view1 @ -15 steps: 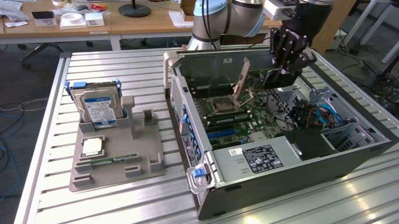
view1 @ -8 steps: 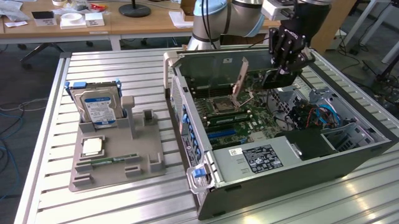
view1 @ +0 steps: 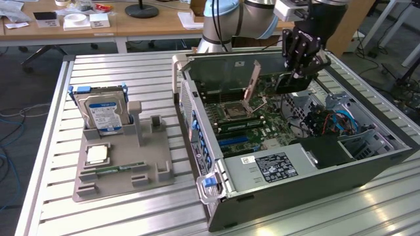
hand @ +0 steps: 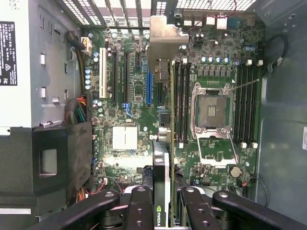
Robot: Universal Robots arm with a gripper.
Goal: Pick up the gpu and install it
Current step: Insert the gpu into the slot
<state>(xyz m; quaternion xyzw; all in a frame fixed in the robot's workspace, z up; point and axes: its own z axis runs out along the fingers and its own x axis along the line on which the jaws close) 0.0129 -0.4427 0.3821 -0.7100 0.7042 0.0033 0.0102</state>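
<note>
End effector [hand: 167,203] clamped on gpu [hand: 161,163], edge-on over mobo [hand: 134,96] in wrist view; ext. view adds hard drive [view1: 104,115] outside case [view1: 295,191].

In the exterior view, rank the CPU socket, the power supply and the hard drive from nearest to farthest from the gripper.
Measured from the gripper, jaws shut on the gpu:
1. CPU socket, on the motherboard inside the case.
2. Power supply, at the case's end nearest the camera.
3. Hard drive, outside the case, exterior view's left.
</note>
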